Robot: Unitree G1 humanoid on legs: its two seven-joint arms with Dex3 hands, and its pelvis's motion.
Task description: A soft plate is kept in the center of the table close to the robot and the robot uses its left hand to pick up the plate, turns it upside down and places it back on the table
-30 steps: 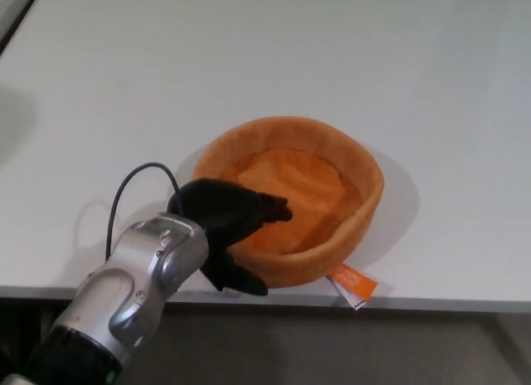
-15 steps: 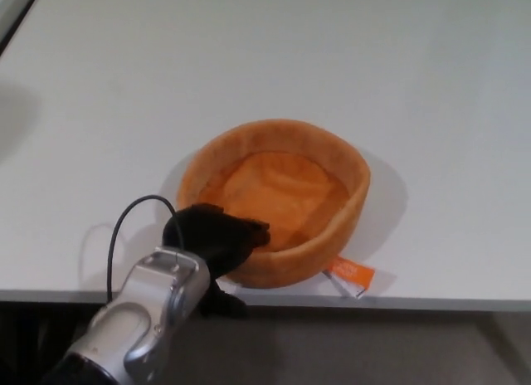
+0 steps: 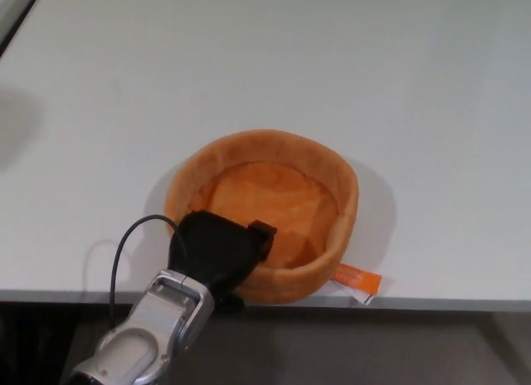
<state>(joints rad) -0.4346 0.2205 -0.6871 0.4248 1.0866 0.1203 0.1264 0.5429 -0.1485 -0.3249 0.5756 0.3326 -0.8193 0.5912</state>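
plate (image 3: 274,207), soft and orange, sits right way up on the white counter (image 3: 348,78), at its near edge and roughly in the middle of the view. its padded rim stands up all round a shallower, brighter floor. an orange tag (image 3: 358,281) with a white end sticks out from under its near right side and lies flat on the counter, right at the edge.

the left hand (image 3: 217,252) is on the plate's near left rim. one of its black fingers (image 3: 262,233) reaches over the rim into the inside, while the rest of the hand covers the outside of the wall, so the fingers are closed narrow on the rim, holding the plate. the hand hides that part of the rim. behind it the silver wrist (image 3: 158,323) runs down to the lower left, and a thin black cable (image 3: 124,240) loops up from it over the counter.

a dark strip (image 3: 12,16) crosses the far left corner. the right hand does not show.
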